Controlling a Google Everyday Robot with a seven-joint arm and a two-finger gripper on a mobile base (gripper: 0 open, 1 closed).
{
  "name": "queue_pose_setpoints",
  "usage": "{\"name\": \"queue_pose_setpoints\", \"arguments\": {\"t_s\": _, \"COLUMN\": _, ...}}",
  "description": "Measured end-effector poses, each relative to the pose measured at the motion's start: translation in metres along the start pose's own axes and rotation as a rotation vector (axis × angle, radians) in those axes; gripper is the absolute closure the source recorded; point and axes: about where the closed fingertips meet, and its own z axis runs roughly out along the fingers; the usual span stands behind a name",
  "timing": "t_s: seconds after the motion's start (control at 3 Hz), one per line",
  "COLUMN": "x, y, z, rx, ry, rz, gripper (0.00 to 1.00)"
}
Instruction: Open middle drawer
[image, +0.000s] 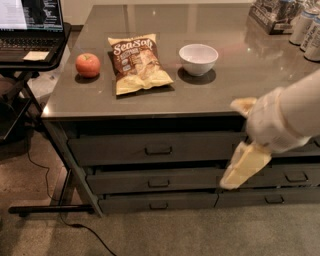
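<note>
At the far left a laptop (30, 25) is seen on a side stand. On the grey counter (240, 75) an apple (88, 65), a bag of chips (137, 62) and a white bowl (198, 58) are lined up from left to right. Below the counter's near edge, the middle drawer (150, 180) is found in the left stack, between a taller drawer (115, 148) above and a slimmer one (130, 204) below. To its right the gripper (231, 145) is held before the drawer fronts, its cream fingers (245, 167) spread apart, nothing grasped.
</note>
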Motion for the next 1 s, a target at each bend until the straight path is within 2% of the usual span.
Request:
{"name": "queue_pose_setpoints", "arguments": {"t_s": 0.33, "x": 0.010, "y": 0.042, "z": 0.085, "rx": -0.082, "ry": -0.100, "rz": 0.057, "gripper": 0.00}}
{"name": "queue_pose_setpoints", "arguments": {"t_s": 0.67, "x": 0.027, "y": 0.086, "z": 0.185, "rx": -0.129, "ry": -0.239, "rz": 0.136, "gripper": 0.00}}
{"name": "queue_pose_setpoints", "arguments": {"t_s": 1.0, "x": 0.026, "y": 0.086, "z": 0.184, "rx": -0.128, "ry": -0.238, "rz": 0.137, "gripper": 0.00}}
